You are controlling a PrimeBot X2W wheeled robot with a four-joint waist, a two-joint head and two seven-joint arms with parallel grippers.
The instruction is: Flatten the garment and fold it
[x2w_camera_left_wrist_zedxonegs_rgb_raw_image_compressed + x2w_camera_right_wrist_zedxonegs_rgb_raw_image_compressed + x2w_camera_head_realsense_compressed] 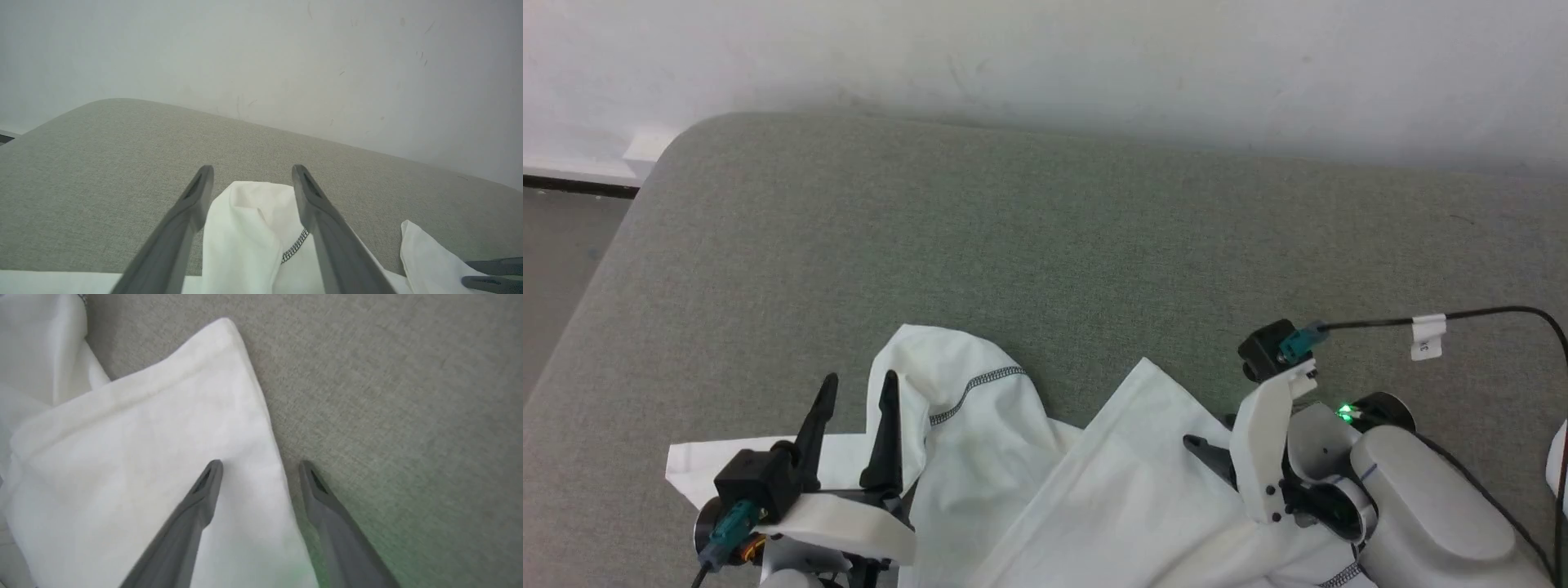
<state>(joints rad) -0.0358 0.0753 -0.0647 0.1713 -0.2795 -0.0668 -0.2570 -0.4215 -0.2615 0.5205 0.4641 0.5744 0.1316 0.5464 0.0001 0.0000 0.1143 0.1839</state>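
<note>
The garment point(1013, 482) is a white top with a dark zigzag seam, lying crumpled at the near edge of the grey cushion. A raised hump of it point(245, 228) sits between the spread fingers of my left gripper point(858, 390), which is open and holds nothing point(253, 173). A pointed flap point(143, 437) lies to the right. My right gripper point(261, 467) is open above that flap's right edge, one finger over cloth and the other over bare cushion. In the head view the right gripper point(1205, 453) shows partly behind its white wrist mount. Its fingers point(490, 273) also show low in the left wrist view.
The grey-green cushioned surface point(1045, 245) stretches far and wide beyond the garment. A white wall point(1094, 57) stands behind it, and the cushion's rounded corner drops to the floor point(564, 245) at the left. A black cable with a white tag point(1427, 335) runs off right.
</note>
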